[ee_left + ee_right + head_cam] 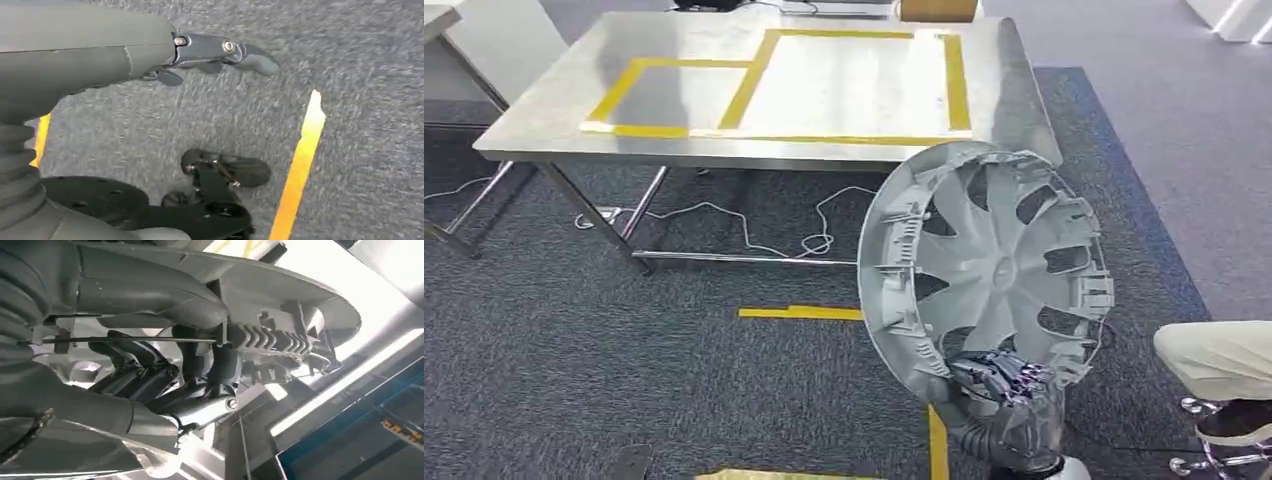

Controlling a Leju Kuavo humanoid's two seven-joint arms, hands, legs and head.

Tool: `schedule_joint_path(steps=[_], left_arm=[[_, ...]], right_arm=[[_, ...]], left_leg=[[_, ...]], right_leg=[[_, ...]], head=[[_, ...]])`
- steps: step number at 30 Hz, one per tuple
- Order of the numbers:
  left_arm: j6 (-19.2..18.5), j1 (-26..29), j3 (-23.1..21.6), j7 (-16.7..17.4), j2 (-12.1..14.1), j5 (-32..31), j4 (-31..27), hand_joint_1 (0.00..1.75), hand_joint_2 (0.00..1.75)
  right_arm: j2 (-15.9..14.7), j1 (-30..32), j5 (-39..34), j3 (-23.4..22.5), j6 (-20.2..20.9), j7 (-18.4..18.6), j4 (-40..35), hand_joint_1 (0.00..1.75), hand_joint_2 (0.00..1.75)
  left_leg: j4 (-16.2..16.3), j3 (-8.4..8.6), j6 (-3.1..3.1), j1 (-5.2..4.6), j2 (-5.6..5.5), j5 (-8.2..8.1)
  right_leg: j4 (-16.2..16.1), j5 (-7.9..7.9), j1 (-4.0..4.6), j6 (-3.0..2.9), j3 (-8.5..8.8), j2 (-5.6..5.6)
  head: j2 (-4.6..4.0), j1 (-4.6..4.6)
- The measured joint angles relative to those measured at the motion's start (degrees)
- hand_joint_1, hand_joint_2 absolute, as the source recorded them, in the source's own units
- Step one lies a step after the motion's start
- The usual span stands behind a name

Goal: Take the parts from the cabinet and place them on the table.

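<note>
The right robot hand (1007,385) gripped a grey hubcap (986,270) by its lower rim, its fingers closed over the edge. The hubcap stood nearly upright above that robot hand, ribbed inner side toward the camera, held over the carpet (574,350) just short of the table (544,110). In the right wrist view the dark fingers (150,377) curled around the rim, with the thumb (150,295) pressed along the other face of the hubcap (280,305). The table's steel top bore yellow tape (754,80) outlines. The left robot hand (215,52) hung over the carpet (350,50), fingers extended and apart, holding nothing. A person's leg (1219,358) showed beside the hubcap.
</note>
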Motion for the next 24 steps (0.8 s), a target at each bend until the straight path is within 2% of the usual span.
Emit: schedule_joint_path(steps=[1,2,3,4,6,7,8,9,11,12,13,14,15,16,17,18,19,20,21,22,23,24], left_arm=[[0.0,0.1,0.0,0.0,0.0,0.0,0.0,0.0,1.75],[0.1,0.2,0.0,0.0,0.0,0.0,0.0,0.0,1.75],[0.1,0.1,0.0,0.0,0.0,0.0,0.0,0.0,1.75],[0.1,0.1,0.0,0.0,0.0,0.0,0.0,0.0,1.75],[0.1,0.0,0.0,0.0,0.0,0.0,0.0,0.0,1.75],[0.1,0.1,0.0,0.0,0.0,0.0,0.0,0.0,1.75],[0.1,0.1,0.0,0.0,0.0,0.0,0.0,0.0,1.75],[0.1,0.2,0.0,0.0,0.0,0.0,0.0,0.0,1.75],[0.1,0.2,0.0,0.0,0.0,0.0,0.0,0.0,1.75],[0.1,0.3,0.0,0.1,0.0,0.0,0.0,0.0,1.75],[0.1,0.1,0.0,0.1,0.0,0.0,0.0,0.0,1.75],[0.1,0.0,0.0,0.2,0.0,0.0,0.0,0.0,1.75],[0.1,0.1,0.0,0.3,0.0,0.0,0.0,0.0,1.75],[0.1,0.1,0.0,0.3,0.0,0.0,0.0,0.0,1.75],[0.2,0.0,0.0,0.3,0.0,0.0,0.0,0.0,1.75],[0.3,-0.1,0.0,0.3,0.1,0.0,0.0,0.0,1.75],[0.3,-0.2,0.0,0.3,0.1,0.0,0.0,0.0,1.75],[0.3,-0.2,0.0,0.3,0.1,0.1,0.0,0.0,1.75],[0.3,-0.1,0.0,0.3,0.1,0.2,0.0,0.0,1.75],[0.3,0.0,0.0,0.3,0.2,0.2,0.0,0.0,1.75],[0.3,0.2,0.1,0.4,0.2,0.2,0.0,0.0,1.75],[0.3,0.3,0.1,0.4,0.2,0.3,0.0,0.0,1.75]], right_arm=[[0.0,0.0,0.0,0.0,0.0,0.0,0.0,1.75,1.75],[0.0,-0.1,0.1,0.0,0.0,0.0,0.0,1.75,1.75],[0.0,-0.1,0.1,0.0,0.0,0.1,0.0,1.75,1.75],[0.0,-0.2,0.1,0.0,0.0,0.1,0.0,1.75,1.75],[0.0,0.0,0.1,0.0,0.0,0.1,0.0,1.75,1.75],[0.0,0.0,0.2,0.0,0.0,0.1,0.0,1.75,1.75],[0.0,0.0,0.2,0.0,0.0,0.1,0.1,1.75,1.75],[0.0,0.0,0.2,0.0,0.0,0.1,0.1,1.75,1.75],[0.0,0.0,0.2,0.0,0.0,0.2,0.1,1.75,1.75],[0.0,0.0,0.2,0.0,0.0,0.3,0.1,1.75,1.75],[0.0,-0.1,0.2,0.0,0.0,0.5,0.3,1.75,1.75],[0.0,-0.2,0.1,0.0,0.0,0.6,0.3,1.75,1.75],[0.0,0.0,0.2,0.0,0.0,0.8,0.3,1.75,1.75],[0.0,-0.1,0.3,0.0,0.0,0.8,0.3,1.75,1.75],[0.0,-0.1,0.3,0.0,0.0,0.8,0.3,1.75,1.75],[0.0,-0.1,0.3,0.0,0.0,0.9,0.3,1.75,1.75],[0.0,-0.1,0.2,0.0,0.0,0.9,0.3,1.75,1.75],[0.0,-0.2,0.3,0.1,0.0,0.9,0.3,1.75,1.75],[0.0,-0.1,0.3,0.1,0.0,0.9,0.4,1.75,1.75],[0.0,-0.1,0.3,0.1,0.0,0.9,0.4,1.75,1.75],[0.0,-0.1,0.4,0.1,0.0,0.9,0.5,1.75,1.75],[0.0,-0.1,0.5,0.1,0.0,0.9,0.5,1.75,1.75]], left_leg=[[-0.2,0.33,0.41,0.07,-0.03,-0.09],[-0.7,1.15,0.59,0.47,-0.13,-0.08],[-0.8,1.66,0.91,0.52,-0.07,-0.29],[-0.8,1.83,1.2,0.53,-0.09,-0.49],[-0.7,2.05,1.41,0.44,-0.05,-0.94],[-0.7,2.28,1.38,0.43,-0.03,-1.29],[-0.7,2.71,1.35,0.43,-0.03,-1.64],[-0.7,3.31,1.32,0.44,-0.06,-2.06],[-0.7,5.0,1.05,0.47,-0.12,-3.18],[-0.8,5.18,0.76,0.48,-0.08,-3.73],[-0.6,5.67,0.4,0.31,-0.09,-3.97],[-0.8,5.21,-0.11,0.27,0.02,-4.28],[-0.5,5.79,-0.44,0.25,0.14,-4.28],[-0.9,6.12,-0.62,0.23,0.16,-4.29],[-0.5,6.36,-0.87,0.2,0.14,-4.37],[1.8,5.49,-1.18,0.27,0.05,-4.27],[5.2,3.6,-1.47,0.33,0.07,-4.47],[9.2,1.0,-1.79,0.5,0.07,-5.46],[13.1,-1.67,-1.98,0.61,0.07,-7.45],[15.4,-3.66,-2.07,0.6,0.06,-9.4],[16.0,-4.87,-2.09,0.6,0.06,-10.61],[14.6,-5.05,-1.98,0.59,0.06,-9.96]], right_leg=[[0.0,0.19,-0.01,0.36,0.1,-0.04],[0.5,-0.38,-0.04,0.64,-0.37,-0.12],[2.2,-1.11,-0.07,0.79,-0.93,-0.26],[5.4,-2.54,-0.08,0.91,-2.7,-0.31],[13.7,-5.71,-0.12,1.37,-8.02,-0.31],[16.7,-6.31,-0.11,1.43,-10.53,-0.33],[16.9,-5.3,-0.12,1.48,-11.52,-0.35],[14.7,-3.1,-0.13,1.49,-11.21,-0.38],[5.3,3.64,-0.13,1.24,-7.89,-0.64],[2.2,5.15,-0.04,0.96,-6.67,-1.0],[1.9,3.31,0.3,0.68,-7.07,-1.18],[1.3,2.6,0.43,-0.2,-6.15,-1.2],[0.9,3.47,0.45,-0.76,-6.49,-1.02],[0.9,3.21,0.5,-1.2,-6.1,-0.99],[0.6,3.26,0.12,-1.5,-5.13,-0.78],[0.2,3.08,0.01,-1.74,-4.29,-0.92],[0.1,2.79,-0.01,-2.13,-3.79,-0.97],[0.1,2.44,0.0,-2.28,-3.49,-0.93],[0.1,2.0,0.04,-2.36,-3.05,-0.82],[0.1,1.53,0.05,-2.38,-2.57,-0.65],[0.1,0.98,0.06,-2.36,-1.84,-0.42],[0.1,0.38,0.11,-2.31,-0.99,-0.27]], head=[[0.0,0.09],[0.0,0.04],[0.0,0.37],[0.0,0.61],[0.0,0.61],[0.0,0.59],[0.0,0.61],[0.0,0.59],[0.0,0.61],[0.0,0.65],[0.0,0.55],[0.02,0.72],[0.0,0.43],[0.0,0.55],[0.0,0.41],[0.0,0.43],[0.0,0.11],[0.0,0.13],[0.0,0.15],[0.0,0.15],[0.0,0.08],[0.0,0.13]])
